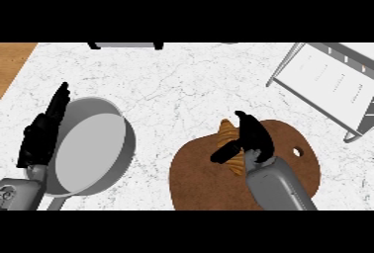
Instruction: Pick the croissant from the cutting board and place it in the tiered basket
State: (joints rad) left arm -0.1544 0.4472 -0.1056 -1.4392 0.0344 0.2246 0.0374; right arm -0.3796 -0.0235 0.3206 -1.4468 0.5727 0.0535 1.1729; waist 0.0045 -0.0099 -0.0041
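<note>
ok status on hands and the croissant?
Right hand fingers curling on croissant, still on cutting board. Left hand open, resting beside pan. Counter toward tiered basket unobstructed.

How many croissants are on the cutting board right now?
1. The croissant lies on the brown cutting board, partly covered by the right hand, which curls over it. A second one hidden beneath the hand seems unlikely but can't be excluded.

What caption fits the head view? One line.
Right hand closing over the croissant on the cutting board; tiered basket waits beyond.
</note>
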